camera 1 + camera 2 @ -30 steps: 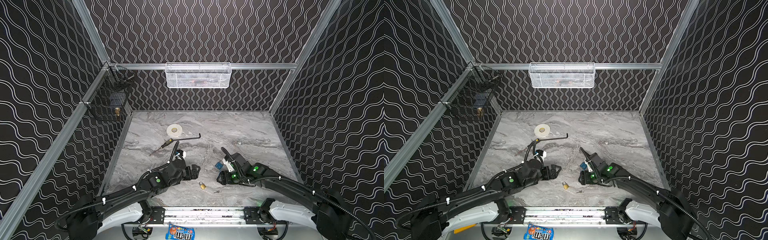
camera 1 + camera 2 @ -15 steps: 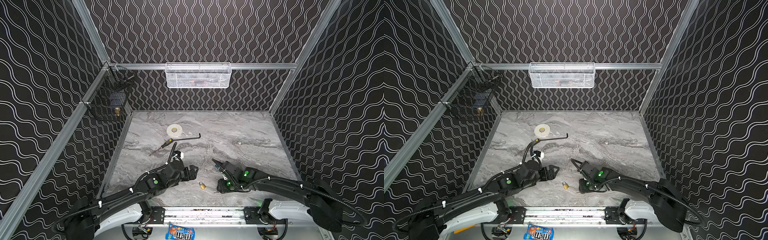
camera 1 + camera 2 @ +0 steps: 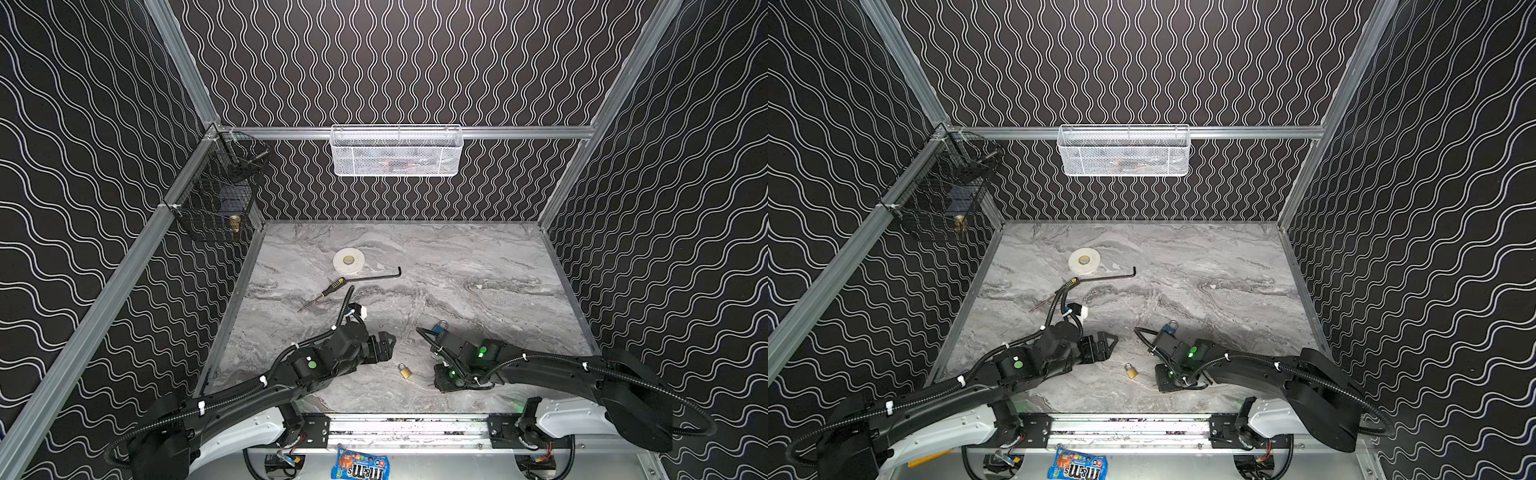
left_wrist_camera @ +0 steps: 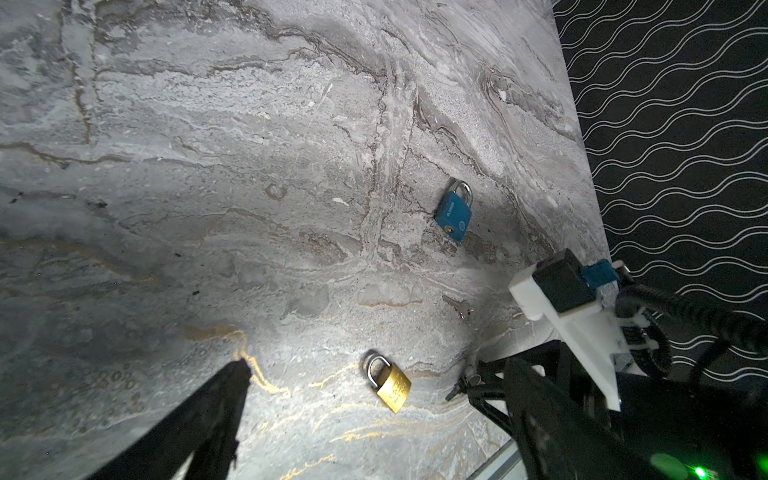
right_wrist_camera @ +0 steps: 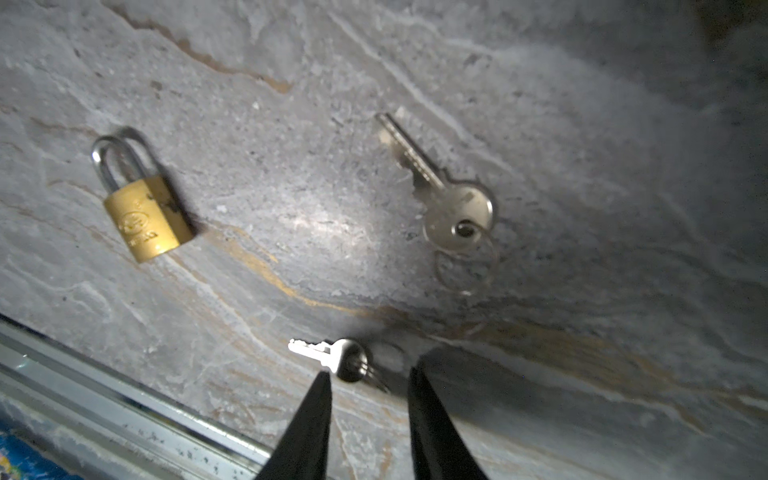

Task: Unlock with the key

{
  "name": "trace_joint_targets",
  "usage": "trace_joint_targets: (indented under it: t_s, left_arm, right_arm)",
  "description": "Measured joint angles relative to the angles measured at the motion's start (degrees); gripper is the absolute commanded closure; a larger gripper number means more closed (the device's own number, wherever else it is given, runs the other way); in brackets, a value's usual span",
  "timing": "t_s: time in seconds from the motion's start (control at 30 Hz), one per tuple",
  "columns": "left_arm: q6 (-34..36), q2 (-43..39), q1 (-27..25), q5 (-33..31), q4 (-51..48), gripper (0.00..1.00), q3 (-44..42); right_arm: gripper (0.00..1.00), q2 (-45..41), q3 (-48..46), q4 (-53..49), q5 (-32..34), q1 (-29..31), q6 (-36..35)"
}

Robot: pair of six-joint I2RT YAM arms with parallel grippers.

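A small silver key on a ring lies on the marble table near the front rail. My right gripper points down at it, its jaws narrowed to a small gap with the key's head just at the tips, not clamped. A larger silver key lies further back. The brass padlock lies shut between the two grippers, and a blue padlock lies behind the right gripper. My left gripper hovers wide open, left of the brass padlock, holding nothing.
A white tape roll, a screwdriver and a black hex key lie at the table's middle back. A white basket hangs on the back wall, a black wire basket on the left. The metal rail borders the front.
The right gripper has swung forward and down over the small key, and its jaws have narrowed. The left arm has barely moved.
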Motion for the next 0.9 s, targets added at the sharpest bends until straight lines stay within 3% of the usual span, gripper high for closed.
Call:
trace_joint_targets:
  t_s: [0.9]
  left_arm:
    - [-0.63,-1.11,0.0,-0.17,-0.79,0.01,-0.42]
  right_arm:
    - [0.92,-0.07,-1.03,2.19,0.2,0.09,0.22]
